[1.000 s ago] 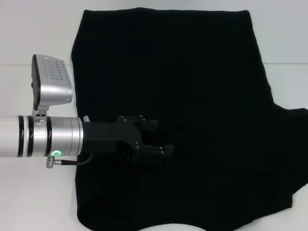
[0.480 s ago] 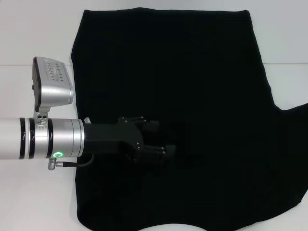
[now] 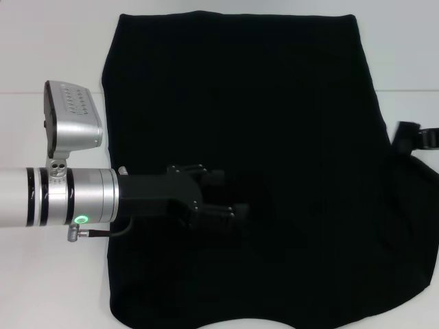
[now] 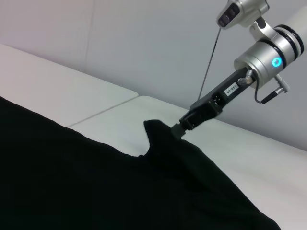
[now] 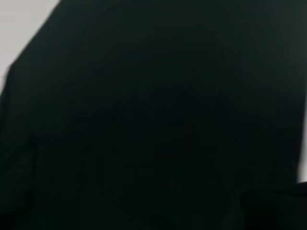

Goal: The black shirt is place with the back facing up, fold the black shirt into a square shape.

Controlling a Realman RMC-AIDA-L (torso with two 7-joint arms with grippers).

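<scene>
Black cloth: the black shirt (image 3: 260, 157) is soft, plain and very big. It lies spread out flat on the white worktop (image 3: 48, 48) and fills most of the middle of the head view.
Shirt edges: the far edge is almost straight. The left edge runs down the worktop from far to near. On the right side, one part of the shirt is pulled up off the worktop into a small peak (image 4: 156, 129).
Left pincer: the left pincer (image 3: 223, 195) is black and sits at the end of a silver arm that comes in from the left. It hangs over the left half of the shirt, near the middle. Its two fingers stand a little apart with nothing between them, so it is released.
Left fingers: one finger (image 3: 214, 177) is farther away and one is nearer. I cannot tell if they touch the cloth.
Right pincer: the right pincer (image 3: 410, 137) is at the right edge of the shirt, about halfway between near and far. It is clenched on the black shirt and holds that bit of cloth up.
Right arm: in the left wrist view it is a silver arm (image 4: 266, 55) with a small blue light, slanting down to the raised cloth.
Right wrist view: it shows almost only black cloth (image 5: 153, 115), with a bit of pale worktop at one corner.
</scene>
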